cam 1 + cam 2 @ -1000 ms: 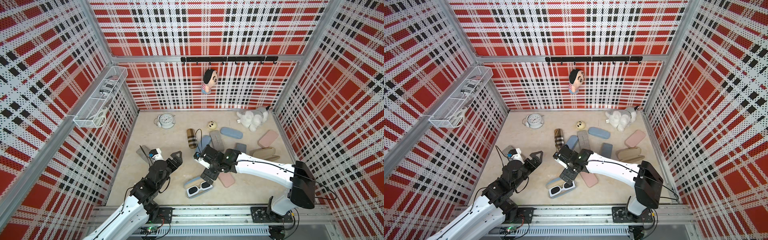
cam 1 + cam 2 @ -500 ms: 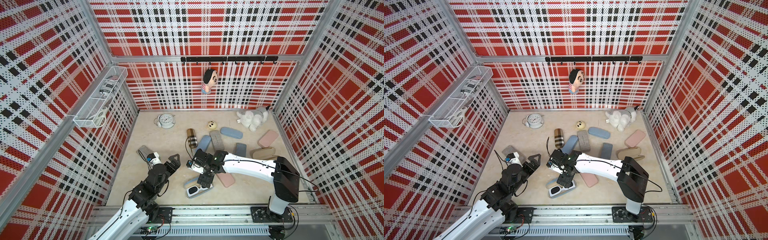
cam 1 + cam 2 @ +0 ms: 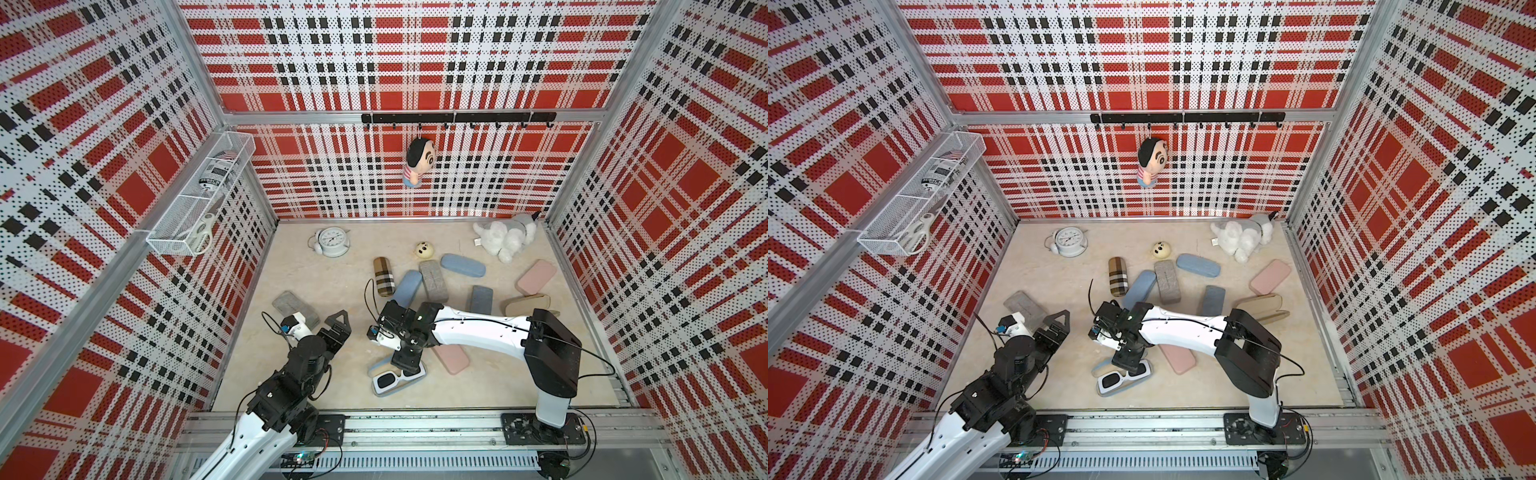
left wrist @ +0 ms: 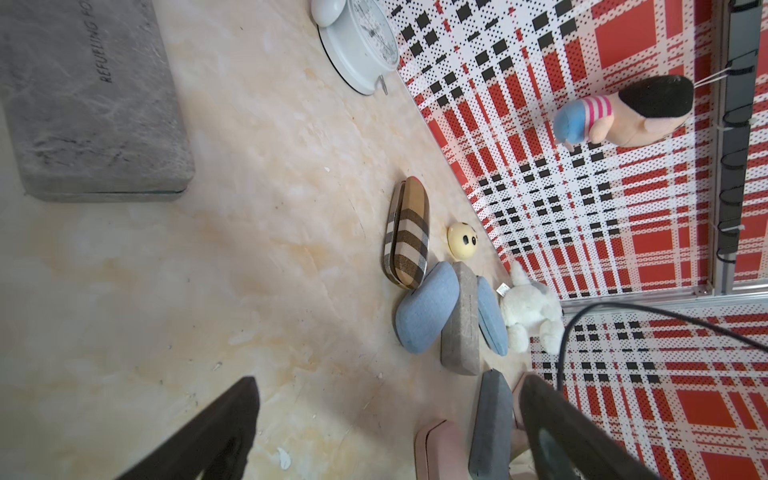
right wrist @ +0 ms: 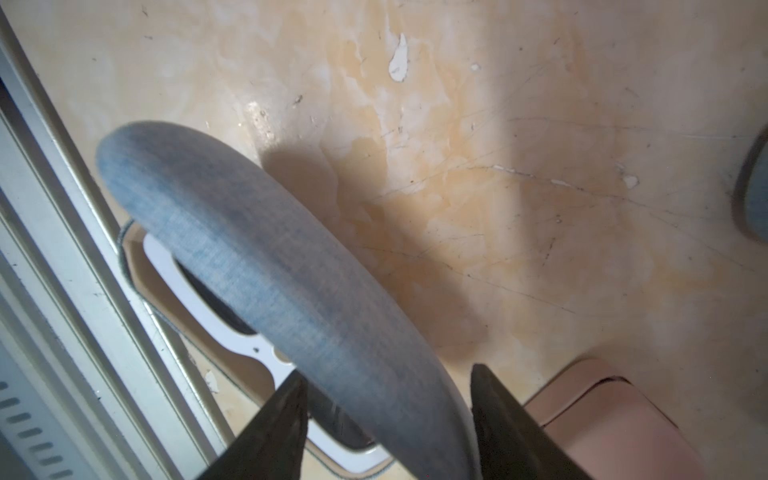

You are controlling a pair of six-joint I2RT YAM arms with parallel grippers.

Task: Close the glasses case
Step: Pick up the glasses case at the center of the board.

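Glasses case (image 5: 135,270) lies open on the desk (image 5: 498,124) directly under the right tool (image 5: 386,372). Its lid (image 5: 266,266) stands raised and runs between the tool's two fingers, which sit close on either side of it. We cannot tell whether they pinch the lid or merely bracket it.

To do this step well, we judge that we should bear on the lid near its free long edge and swing it over the hinge in an arc. Pushing straight down seems riskier, since the base looks light and may skid on the smooth desk. We would check that the sunglasses (image 5: 253,348) sit fully inside, so no arm catches the rim, and let go only once the edges meet all round.

The lid is a stiff, curved shell under a blue, denim-like weave. The base below the tool shows a smooth tan lining, and the sunglasses are glossy white plastic with dark lenses. Just beside one finger lies a pink case (image 5: 602,415), matte with rounded corners. The desk is beige, marbled, scratched and chipped.

Further off, the left tool (image 4: 388,379) hangs well apart from the open case, its fingers spread wide and empty. Beyond its tips lies a plaid case (image 4: 409,232), and off to one side a grey marbled case (image 4: 91,104), flat and slab-like.
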